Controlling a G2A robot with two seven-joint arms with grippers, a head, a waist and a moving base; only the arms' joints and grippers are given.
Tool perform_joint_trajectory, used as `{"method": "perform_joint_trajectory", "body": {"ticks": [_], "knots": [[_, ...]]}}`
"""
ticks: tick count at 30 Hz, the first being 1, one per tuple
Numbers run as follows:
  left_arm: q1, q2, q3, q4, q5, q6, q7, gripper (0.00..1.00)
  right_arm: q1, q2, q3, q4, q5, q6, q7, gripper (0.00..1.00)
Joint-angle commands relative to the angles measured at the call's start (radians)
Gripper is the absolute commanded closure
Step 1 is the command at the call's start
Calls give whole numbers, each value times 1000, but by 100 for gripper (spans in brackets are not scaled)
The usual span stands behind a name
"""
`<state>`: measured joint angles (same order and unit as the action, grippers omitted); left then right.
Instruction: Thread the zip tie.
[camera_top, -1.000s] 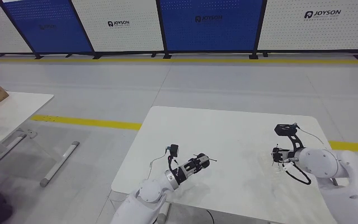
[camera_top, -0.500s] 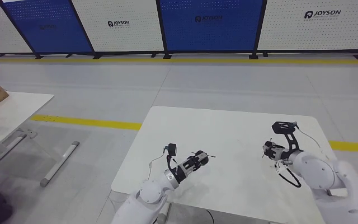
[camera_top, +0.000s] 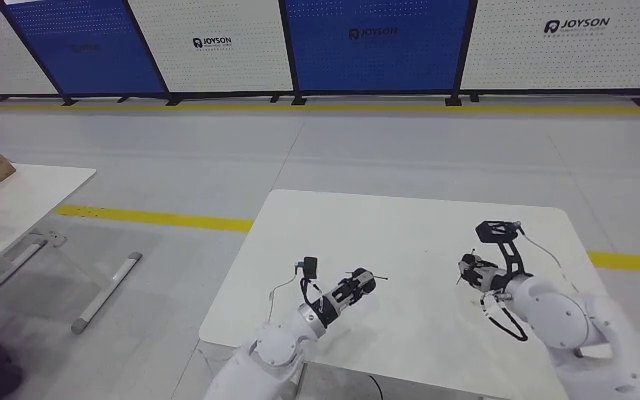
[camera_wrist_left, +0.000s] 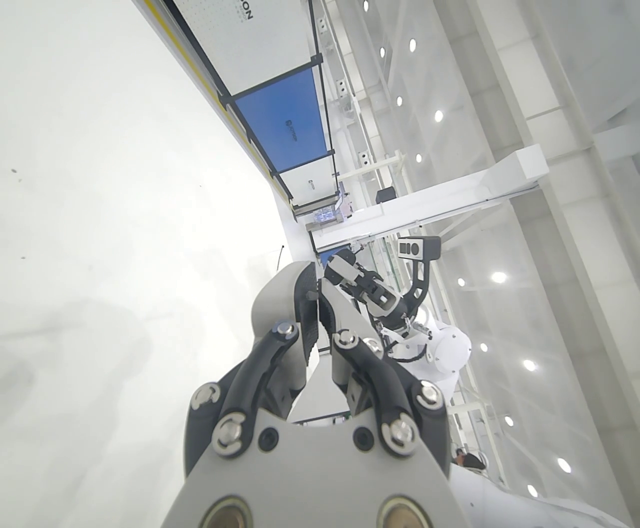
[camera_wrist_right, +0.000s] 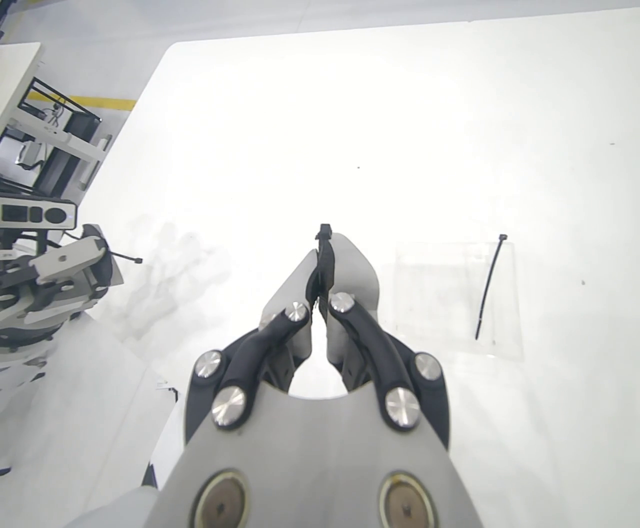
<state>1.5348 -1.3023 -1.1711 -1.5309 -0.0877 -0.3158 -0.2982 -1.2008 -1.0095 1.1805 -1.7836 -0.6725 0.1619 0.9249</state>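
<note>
Right pincer (camera_wrist_right: 324, 262) hides most of its zip tie (camera_wrist_right: 324, 233).

— How are the robot's two arms placed?

— The white left arm (camera_top: 285, 340) stretches forward, low, angling towards the right. The white right arm (camera_top: 555, 318) bends at a rounded joint and points back towards the left. Their tips face each other, well apart.

— And the grippers?

— The grey metal left gripper with black linkages (camera_wrist_left: 316, 287) has its fingers (camera_wrist_left: 280, 302) pressed together on a thin black zip tie (camera_wrist_right: 124, 256). The matching right gripper (camera_wrist_right: 320, 260) is pinched the same way on a second black zip tie (camera_wrist_right: 325, 239), whose head pokes out past the fingertips.
</note>
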Motion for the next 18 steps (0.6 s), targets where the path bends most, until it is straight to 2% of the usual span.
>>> {"method": "perform_joint_trajectory", "body": {"ticks": [1, 5, 9, 14, 18], "knots": [[0, 0, -1, -1, -2, 2, 17, 100, -7, -1, -3, 6, -14, 9, -22, 100], [4, -2, 3, -13, 18, 0, 91, 100, -19, -13, -33, -6, -9, 47, -106, 100], [2, -5, 26, -16, 45, 5, 128, 100, -43, -24, -59, -38, 22, 45, -197, 100], [-15, -10, 65, -3, 68, 23, 139, 100, -79, -29, -79, -76, -7, 45, -240, 100], [-15, -10, 65, -3, 68, 23, 139, 100, -79, -29, -79, -76, -7, 45, -240, 100]]}}
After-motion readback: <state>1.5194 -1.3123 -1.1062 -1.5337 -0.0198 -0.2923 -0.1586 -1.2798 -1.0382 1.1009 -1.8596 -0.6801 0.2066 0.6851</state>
